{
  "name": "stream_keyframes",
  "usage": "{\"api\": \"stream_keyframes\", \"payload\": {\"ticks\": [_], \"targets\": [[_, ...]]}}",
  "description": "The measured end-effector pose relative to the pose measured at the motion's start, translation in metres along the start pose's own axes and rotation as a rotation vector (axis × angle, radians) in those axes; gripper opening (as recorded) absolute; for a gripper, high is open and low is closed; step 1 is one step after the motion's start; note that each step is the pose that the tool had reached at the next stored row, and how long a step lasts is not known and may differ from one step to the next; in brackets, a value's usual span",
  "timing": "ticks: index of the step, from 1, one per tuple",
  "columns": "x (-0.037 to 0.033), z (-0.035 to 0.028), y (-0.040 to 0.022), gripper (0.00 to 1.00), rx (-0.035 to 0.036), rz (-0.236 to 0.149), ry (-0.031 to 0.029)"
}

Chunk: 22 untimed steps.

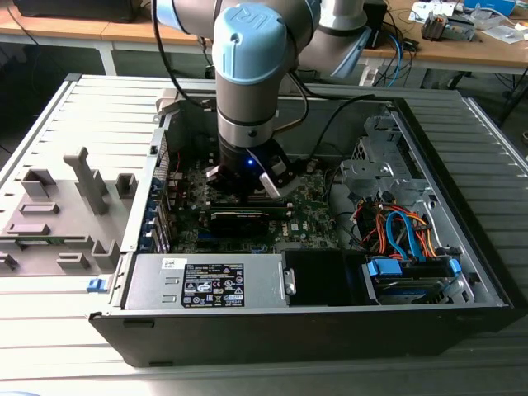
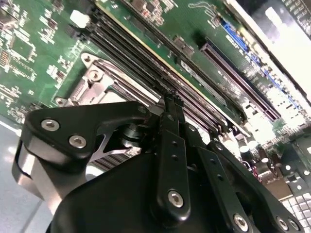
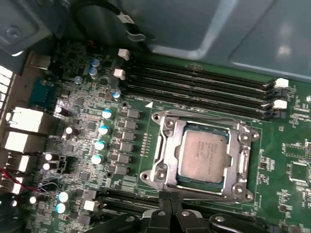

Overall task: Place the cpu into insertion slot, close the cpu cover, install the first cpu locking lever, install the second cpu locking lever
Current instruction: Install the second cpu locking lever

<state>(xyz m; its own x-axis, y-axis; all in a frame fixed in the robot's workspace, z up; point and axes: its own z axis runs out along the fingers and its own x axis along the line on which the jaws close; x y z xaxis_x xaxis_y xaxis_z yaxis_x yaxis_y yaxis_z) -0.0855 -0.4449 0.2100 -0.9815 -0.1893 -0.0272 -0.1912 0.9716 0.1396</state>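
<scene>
Cpu (image 3: 203,156) sits flat in the insertion slot (image 3: 170,160) under the cpu cover (image 3: 241,160) in the first wrist view; gripper (image 3: 169,200) clenched empty beside the slot.

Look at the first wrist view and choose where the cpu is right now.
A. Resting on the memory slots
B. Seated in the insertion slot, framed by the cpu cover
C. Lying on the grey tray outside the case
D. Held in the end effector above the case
B: in the first wrist view the cpu lies flat in the insertion slot, its grey top showing through the square opening of the cpu cover.
</scene>
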Motion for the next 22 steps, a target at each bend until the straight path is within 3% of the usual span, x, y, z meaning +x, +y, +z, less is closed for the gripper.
{"api": "stream_keyframes", "payload": {"ticks": [11,19,22], "targets": [[0.0175,0.0036,0.0030,0.11,-0.0066,-0.022,0.0020],[0.0208,0.0054,0.0060,0.11,-0.0088,-0.044,0.0050],[0.0202,0.0058,0.0081,0.11,-0.0139,-0.052,0.0050]]}}
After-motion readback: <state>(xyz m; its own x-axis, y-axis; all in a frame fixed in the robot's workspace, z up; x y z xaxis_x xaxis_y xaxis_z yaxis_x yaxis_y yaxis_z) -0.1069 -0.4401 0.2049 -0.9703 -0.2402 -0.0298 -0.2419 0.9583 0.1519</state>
